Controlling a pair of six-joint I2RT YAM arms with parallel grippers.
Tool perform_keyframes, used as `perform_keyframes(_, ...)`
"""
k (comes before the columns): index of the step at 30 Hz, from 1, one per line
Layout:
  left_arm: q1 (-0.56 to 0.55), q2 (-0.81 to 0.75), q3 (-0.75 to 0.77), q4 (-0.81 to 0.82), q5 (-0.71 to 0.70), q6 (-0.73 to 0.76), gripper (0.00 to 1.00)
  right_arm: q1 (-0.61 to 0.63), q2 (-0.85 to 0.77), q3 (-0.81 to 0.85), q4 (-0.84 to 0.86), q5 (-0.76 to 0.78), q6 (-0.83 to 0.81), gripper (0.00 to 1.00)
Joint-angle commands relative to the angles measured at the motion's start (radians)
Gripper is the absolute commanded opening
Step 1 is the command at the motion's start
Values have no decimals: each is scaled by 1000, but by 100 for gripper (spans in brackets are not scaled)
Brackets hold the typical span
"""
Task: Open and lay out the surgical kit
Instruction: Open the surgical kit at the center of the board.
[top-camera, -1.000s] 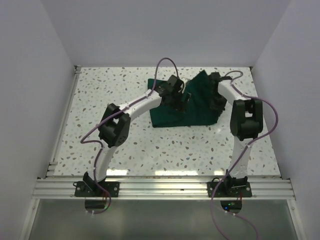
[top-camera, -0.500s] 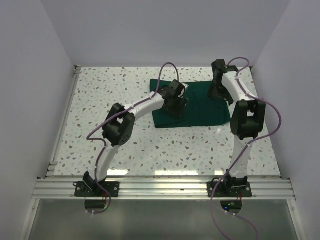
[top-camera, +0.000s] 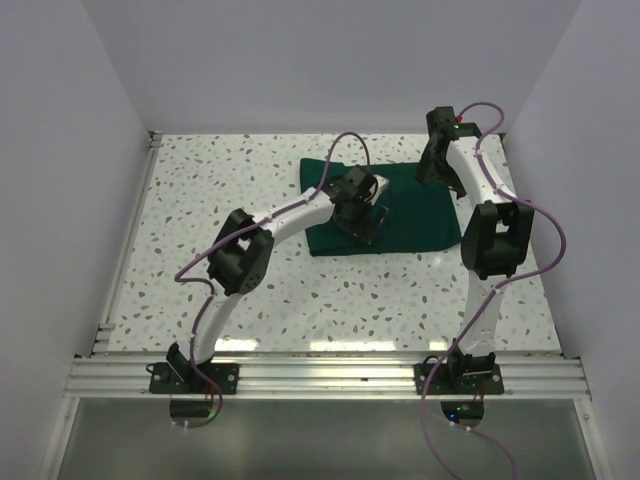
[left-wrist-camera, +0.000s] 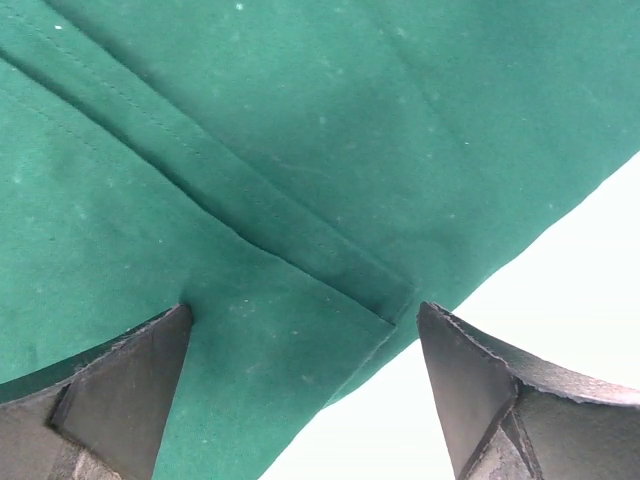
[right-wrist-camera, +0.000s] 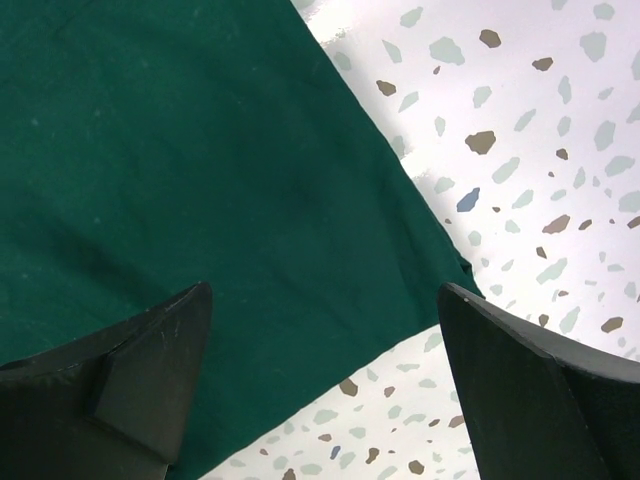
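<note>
Surgical kit (top-camera: 415, 222) sat on the far half of the speckled table (top-camera: 230, 190), right of centre, as a flat dark green wrap. You saw only cloth. Folds lay over one another, and whatever the wrap held was covered in all three views.

Top view: your left gripper (top-camera: 362, 218) was over the wrap's middle, nearer its front edge. Your right gripper (top-camera: 437, 168) was at the wrap's far right corner. From above you could not read how either set of jaws stood.

Left wrist view settled the left side. The left gripper (left-wrist-camera: 303, 318) had its fingers (left-wrist-camera: 115, 395) spread wide with nothing between them. Below lay a hemmed flap of the wrap (left-wrist-camera: 300, 140), its stitched edge running diagonally and ending in a corner between the tips. Another layer lay beneath it, with pale table (left-wrist-camera: 560, 280) at lower right. You could not tell whether the tips touched the cloth.

Right wrist view gave the same for the other side: right gripper (right-wrist-camera: 325, 295) wide apart, fingers (right-wrist-camera: 145, 375) holding nothing. Under it one corner of the wrap (right-wrist-camera: 180, 170) lay smooth, with speckled table (right-wrist-camera: 530, 150) beyond its edge to the right and below.

Hem and layering showed only in the left wrist view. The wrap's whole outline and both arms' placing showed only from the top.
</note>
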Motion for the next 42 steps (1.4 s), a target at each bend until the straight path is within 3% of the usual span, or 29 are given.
perform_keyframes(1, -10, -24, 11, 4, 77, 22, 100, -2, -11, 7, 19, -14, -3, 99)
perform_keyframes(4, -17, 11, 17, -2, 59, 22, 98, -1, -11, 8, 13, -14, -10, 98)
perform_keyframes(7, -19, 60, 55, -33, -12, 14, 90, -2, -11, 14, 14, -14, -24, 98)
perform_keyframes(10, -19, 89, 91, -57, -98, 9, 67, -1, -8, 21, 10, -19, -29, 98)
perform_keyframes(11, -17, 89, 92, -60, -113, 9, 47, -2, -8, 21, 11, -22, -30, 98)
perform_keyframes(13, -17, 83, 91, -62, -124, 9, 32, -2, -8, 16, 14, -24, -34, 98)
perform_keyframes(14, -17, 79, 89, -63, -142, 9, 17, -2, -8, 16, 16, -27, -34, 98)
perform_keyframes(17, -11, 41, 84, -65, -174, 11, 0, -1, -8, 11, 20, -37, -32, 99)
perform_keyframes(21, 15, -21, 83, -89, -199, 0, 0, -2, -10, 18, 23, -48, -34, 98)
perform_keyframes(26, 168, -206, 10, -100, -199, -93, 0, 1, 1, 41, 37, -71, -41, 98)
perform_keyframes(27, 200, -242, -17, -87, -185, -130, 3, -1, 10, 48, 33, -77, -40, 98)
perform_keyframes(28, 235, -275, -47, -77, -170, -145, 12, 1, 19, 69, 30, -91, -37, 98)
perform_keyframes(34, 501, -551, -409, 97, -37, -219, 16, 16, 111, 206, -1, -100, -47, 98)
perform_keyframes(37, 588, -627, -547, 165, 51, -227, 34, 18, 151, 264, -13, -111, -50, 98)
perform_keyframes(40, 610, -642, -616, 199, 161, -182, 47, 22, 168, 286, -9, -136, -53, 98)
perform_keyframes(42, 618, -644, -647, 216, 122, -182, 46, 24, 177, 286, -6, -155, -50, 98)
